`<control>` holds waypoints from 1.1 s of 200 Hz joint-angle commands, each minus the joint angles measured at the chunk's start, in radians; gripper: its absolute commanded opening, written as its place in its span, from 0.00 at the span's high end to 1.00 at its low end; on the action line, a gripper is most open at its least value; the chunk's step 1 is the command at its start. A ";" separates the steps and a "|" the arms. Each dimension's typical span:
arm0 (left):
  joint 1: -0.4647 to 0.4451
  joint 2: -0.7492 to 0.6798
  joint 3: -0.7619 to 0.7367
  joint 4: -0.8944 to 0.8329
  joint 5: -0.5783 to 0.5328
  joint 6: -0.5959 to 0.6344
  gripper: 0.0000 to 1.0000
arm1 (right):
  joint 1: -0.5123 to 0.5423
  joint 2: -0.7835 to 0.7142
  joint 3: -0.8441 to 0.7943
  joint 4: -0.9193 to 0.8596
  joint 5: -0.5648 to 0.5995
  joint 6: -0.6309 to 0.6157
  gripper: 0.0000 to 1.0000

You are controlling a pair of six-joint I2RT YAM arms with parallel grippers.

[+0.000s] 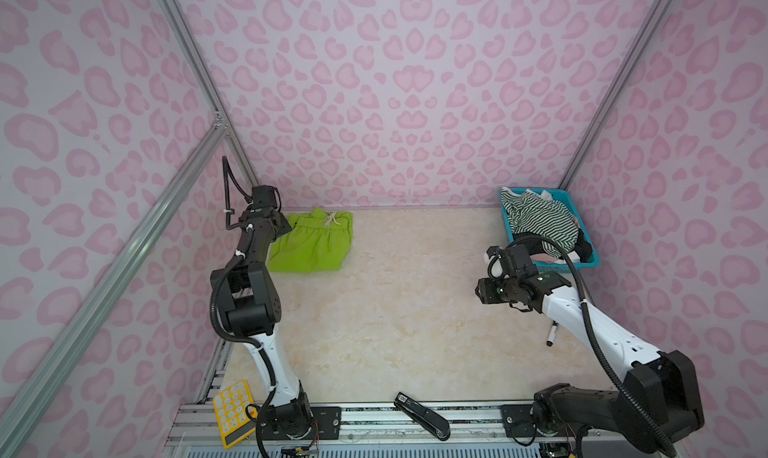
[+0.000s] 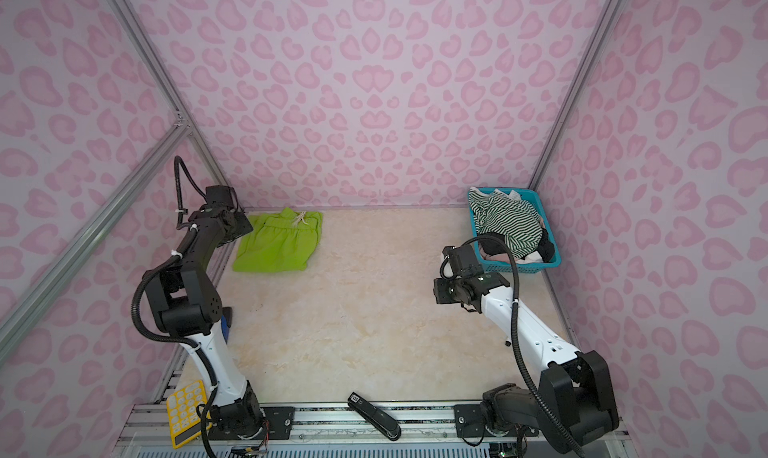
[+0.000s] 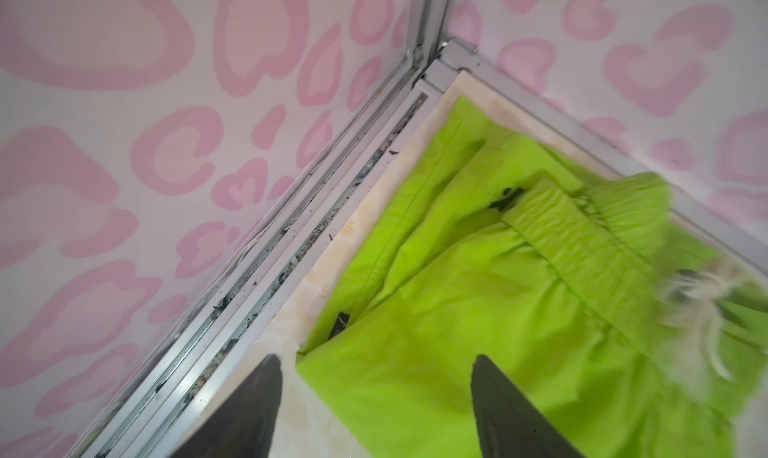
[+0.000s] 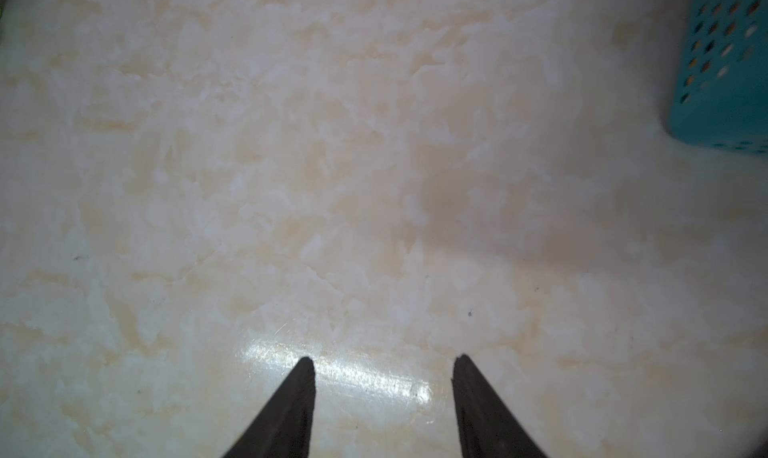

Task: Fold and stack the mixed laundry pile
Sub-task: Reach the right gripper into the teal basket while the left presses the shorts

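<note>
Shorts [image 1: 309,244]: laid in the table's [image 1: 395,310] far left corner, waistband turned to the far edge, legs toward near edge.
Pile [image 1: 540,223]: heaped in basket [image 4: 723,82], far right corner.
Left gripper [image 3: 376,358]: spread, nothing gripped, over shorts' left edge.
Right gripper [image 4: 383,358]: parted, empty, over table near basket.
</note>
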 commanded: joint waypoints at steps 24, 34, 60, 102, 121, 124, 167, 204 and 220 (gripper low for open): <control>-0.089 -0.384 -0.254 0.079 0.167 0.038 0.26 | -0.132 0.005 0.067 0.061 0.121 -0.002 0.45; -0.128 -0.401 -0.308 0.092 0.169 0.031 0.26 | -0.174 0.017 0.080 0.092 0.138 -0.002 0.44; -0.232 -0.444 -0.463 0.151 0.176 -0.008 0.26 | -0.309 0.094 0.145 0.142 0.144 0.008 0.43; -0.417 -0.494 -0.642 0.255 0.186 -0.078 0.27 | -0.500 0.258 0.239 0.160 0.089 0.000 0.42; -0.507 -0.510 -0.711 0.279 0.170 -0.110 0.27 | -0.541 0.318 0.252 0.207 0.082 -0.004 0.42; -0.520 -0.514 -0.723 0.287 0.173 -0.115 0.27 | -0.546 0.329 0.252 0.216 0.084 -0.004 0.42; -0.683 -0.561 -0.848 0.310 0.164 -0.142 0.28 | -0.587 0.453 0.321 0.280 0.082 -0.013 0.43; -0.716 -0.579 -0.916 0.316 0.166 -0.164 0.29 | -0.602 0.549 0.429 0.220 0.052 -0.007 0.64; -0.720 -0.586 -0.944 0.326 0.164 -0.177 0.29 | -0.603 0.512 0.408 0.248 0.021 -0.012 0.75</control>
